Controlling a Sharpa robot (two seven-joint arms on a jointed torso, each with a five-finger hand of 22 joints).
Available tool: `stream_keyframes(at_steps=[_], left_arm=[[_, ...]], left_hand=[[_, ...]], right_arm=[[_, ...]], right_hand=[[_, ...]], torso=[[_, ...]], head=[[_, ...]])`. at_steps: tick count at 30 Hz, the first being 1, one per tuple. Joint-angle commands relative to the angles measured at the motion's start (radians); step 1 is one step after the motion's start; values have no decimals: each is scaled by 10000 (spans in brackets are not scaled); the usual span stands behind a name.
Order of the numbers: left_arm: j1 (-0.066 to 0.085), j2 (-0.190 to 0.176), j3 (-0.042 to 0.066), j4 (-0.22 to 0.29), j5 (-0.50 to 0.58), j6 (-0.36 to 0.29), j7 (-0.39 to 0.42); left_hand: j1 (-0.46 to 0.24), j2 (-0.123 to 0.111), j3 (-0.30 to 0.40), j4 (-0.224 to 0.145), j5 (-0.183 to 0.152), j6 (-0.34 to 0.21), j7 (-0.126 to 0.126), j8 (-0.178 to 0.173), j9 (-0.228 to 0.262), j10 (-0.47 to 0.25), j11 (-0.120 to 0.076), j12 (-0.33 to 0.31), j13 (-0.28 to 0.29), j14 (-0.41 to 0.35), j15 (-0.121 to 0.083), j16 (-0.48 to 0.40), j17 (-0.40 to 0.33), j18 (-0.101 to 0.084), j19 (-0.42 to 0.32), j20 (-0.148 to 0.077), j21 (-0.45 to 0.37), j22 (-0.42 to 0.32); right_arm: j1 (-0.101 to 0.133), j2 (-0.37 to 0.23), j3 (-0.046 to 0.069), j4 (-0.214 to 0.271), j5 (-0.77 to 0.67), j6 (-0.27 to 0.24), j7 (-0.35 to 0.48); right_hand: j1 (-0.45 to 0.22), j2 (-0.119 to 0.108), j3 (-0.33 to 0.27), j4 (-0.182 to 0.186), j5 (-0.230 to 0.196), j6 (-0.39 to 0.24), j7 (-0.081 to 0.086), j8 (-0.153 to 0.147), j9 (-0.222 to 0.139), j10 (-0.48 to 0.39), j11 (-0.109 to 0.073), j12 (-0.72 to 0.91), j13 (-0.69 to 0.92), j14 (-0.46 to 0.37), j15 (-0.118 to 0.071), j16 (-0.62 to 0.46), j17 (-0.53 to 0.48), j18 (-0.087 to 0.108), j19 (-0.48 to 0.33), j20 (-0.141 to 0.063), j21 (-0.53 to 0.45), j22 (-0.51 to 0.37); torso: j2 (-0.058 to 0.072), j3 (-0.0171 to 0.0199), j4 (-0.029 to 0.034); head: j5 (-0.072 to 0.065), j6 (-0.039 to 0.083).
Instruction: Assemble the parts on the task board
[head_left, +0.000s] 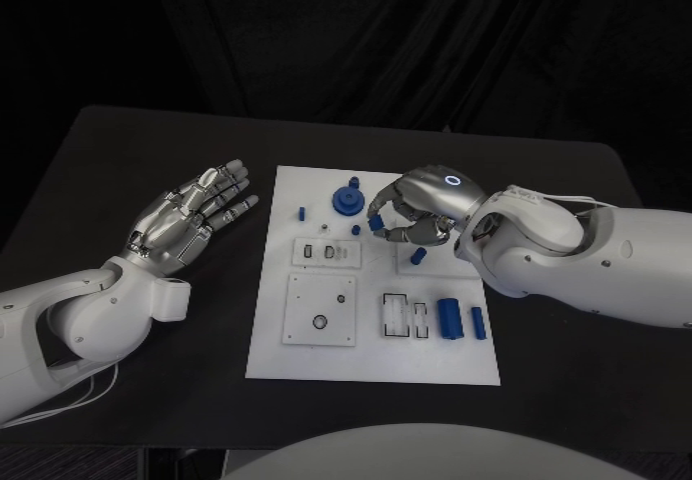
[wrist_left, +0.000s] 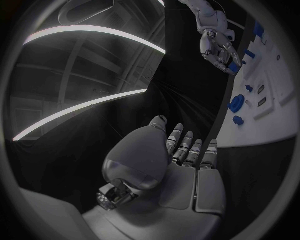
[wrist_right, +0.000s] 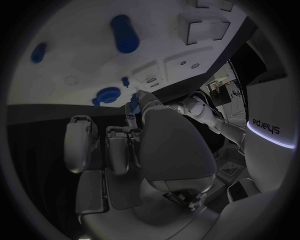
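A: The right robot hand (head_left: 408, 212) is over the far half of the board (head_left: 374, 355), fingers curled on a small blue part (head_left: 378, 224) pinched at the fingertips. The left robot hand (head_left: 188, 215) hovers beside the board above the desk (head_left: 130, 160), fingers spread, holding nothing.

B: So the step is seating that part, I'd judge. How best?

A: Keep it upright, line it over its socket before lowering, and press only once it sits square. I can't tell which socket it's for.

B: What's close?

A: The blue gear (head_left: 348, 200) is just beside the fingers, a small peg (head_left: 302, 212) farther left, and another blue piece (head_left: 417, 256) near the palm. Stray fingers could knock them.

B: Room to move?

A: Plenty toward the near half; two cylinders (head_left: 450, 318) lie well apart from the hand. The board's far edge is near, so retreat upward.
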Motion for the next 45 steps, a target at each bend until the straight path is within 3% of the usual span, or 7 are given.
stream_keyframes(at_steps=[1,8,16,19,25,30,45], left_arm=[[0,17,8,20,-23,117,109],[0,41,8,1,-23,125,60],[0,72,8,-31,-23,129,-2],[0,80,8,-42,-23,130,-25],[0,79,8,-53,-23,143,-65],[0,90,8,-71,-23,164,-81],[0,103,8,-121,-23,211,-131]], left_hand=[[108,-27,57,8,32,-33,25,13,-2,3,84,28,4,-10,64,64,5,117,2,84,49,11],[108,-26,64,4,33,-43,29,11,-3,-2,85,20,3,-10,67,66,6,115,1,84,48,11],[108,-27,66,2,33,-26,32,15,-1,1,85,28,4,-10,69,66,5,114,-1,85,47,10],[107,-27,68,1,32,-33,35,13,-2,0,84,28,4,-6,70,73,7,113,3,85,49,11],[107,-27,68,1,32,-33,35,13,-2,0,84,28,4,-6,70,73,7,113,3,85,49,11],[107,-27,74,-4,33,-18,41,18,0,4,81,37,6,-1,74,82,9,111,4,86,50,11],[106,-21,84,-8,33,-24,46,17,0,6,81,42,7,7,81,94,12,108,6,88,51,12]], right_arm=[[-182,271,11,-91,-38,582,-87],[-426,953,14,-431,-327,1027,-571],[-497,1398,15,-773,-396,1046,-799],[-507,1454,15,-814,-402,1099,-875],[-515,1503,16,-831,-421,1234,-1028],[-516,1536,16,-827,-645,1270,-1152],[-510,1536,19,-666,-1092,1386,-1505]], right_hand=[[-53,26,47,-45,114,-65,31,778,2117,1040,100,26,2635,1053,81,29,2635,75,95,10,156,2023],[-134,-14,37,-36,180,-105,75,759,2142,1040,144,26,2635,1053,113,29,2635,94,58,31,81,1996],[-148,-18,45,-41,210,-122,84,746,2145,1040,152,26,2635,1053,121,29,2635,109,24,38,18,1976],[-158,-23,45,-40,215,-134,90,738,2145,1040,157,26,2635,1053,125,29,2635,113,16,41,3,1971],[-207,-44,56,-46,179,-221,131,675,2138,1040,192,26,2635,1053,155,29,2635,130,-24,65,-69,1946],[-265,-74,74,-66,68,-383,205,557,2110,1040,254,26,2635,1053,207,29,2635,138,-44,107,-104,1932],[-203,-56,154,-158,208,-366,210,547,2126,1040,266,26,2635,1053,226,29,2635,143,-51,135,-116,1927]], torso=[[7,5,-25],[4,-12,-8],[25,31,19],[30,35,22],[20,31,-57],[10,24,-13],[8,18,-12]], head=[[132,-25],[144,-73],[33,-97],[33,-91],[109,-124],[64,-143],[124,-206]])
